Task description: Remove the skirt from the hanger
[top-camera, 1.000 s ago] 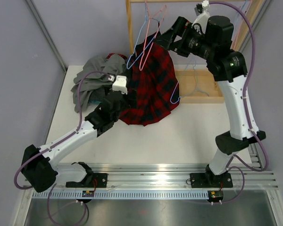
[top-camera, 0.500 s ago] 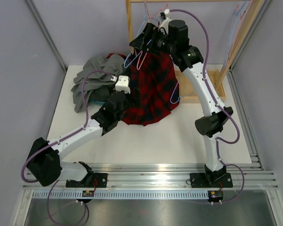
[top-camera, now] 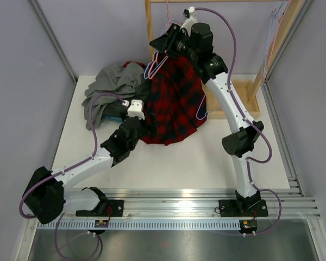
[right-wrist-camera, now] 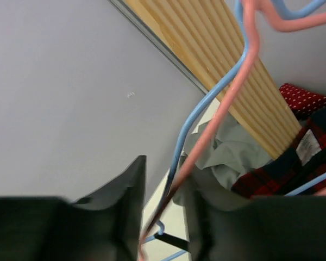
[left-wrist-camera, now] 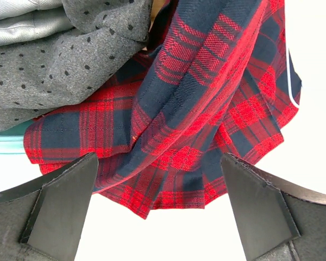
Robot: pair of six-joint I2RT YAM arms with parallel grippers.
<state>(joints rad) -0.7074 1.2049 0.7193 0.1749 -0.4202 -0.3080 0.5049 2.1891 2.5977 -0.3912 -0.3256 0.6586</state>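
The skirt [top-camera: 176,103] hangs from hangers [top-camera: 155,67] beside the rack's [top-camera: 149,24] left post, at the far side of the table [top-camera: 206,160], its lower part spread on the table. A clothes heap [top-camera: 111,87] lies left of the skirt, touching it. The left gripper [top-camera: 145,123] sits at the skirt's near-left hem. The right gripper [top-camera: 160,46] is above the skirt, with hanger wires between its fingers

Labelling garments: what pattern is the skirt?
Red and navy plaid; the skirt shows best in the left wrist view.
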